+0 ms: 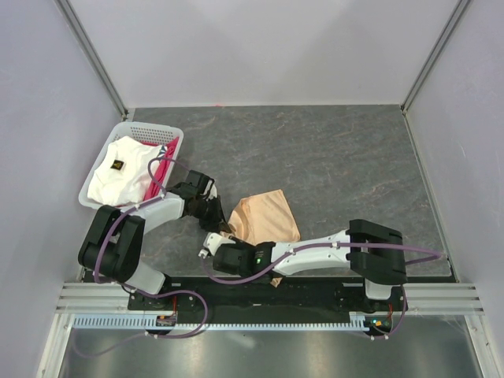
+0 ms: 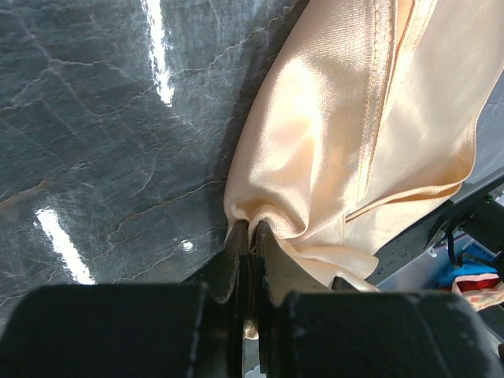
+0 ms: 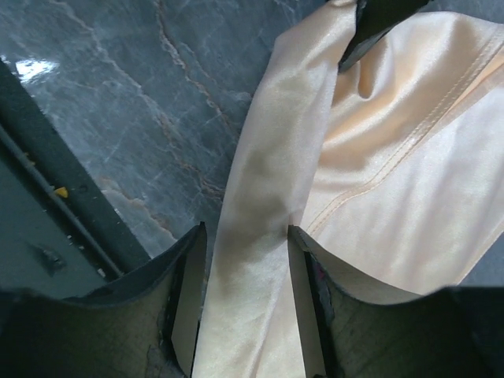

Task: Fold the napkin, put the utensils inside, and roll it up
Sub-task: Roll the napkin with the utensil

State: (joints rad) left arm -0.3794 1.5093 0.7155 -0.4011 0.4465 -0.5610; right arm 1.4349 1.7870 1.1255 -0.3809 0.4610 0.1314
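The napkin (image 1: 264, 216) lies mostly flat on the dark stone table (image 1: 331, 157). It is well to the right of the white basket (image 1: 150, 127) and nearer the arms' bases than the basket is. Its edge on the basket side is gathered up off the surface.

The left gripper (image 2: 252, 233) reaches out from just below the basket. Its jaws are squeezed together, with a pinch of that gathered corner caught between the tips. The cloth fans out from the pinch in shiny folds.

The right gripper (image 3: 246, 260) comes in from the side away from the basket, low along the near edge. Its jaws stand partly apart and a smooth band of the napkin runs up between them. Whether they press on it I cannot tell.

In the basket sit a white cloth (image 1: 118, 175) and, beside it, a pink-red cloth (image 1: 157, 169).
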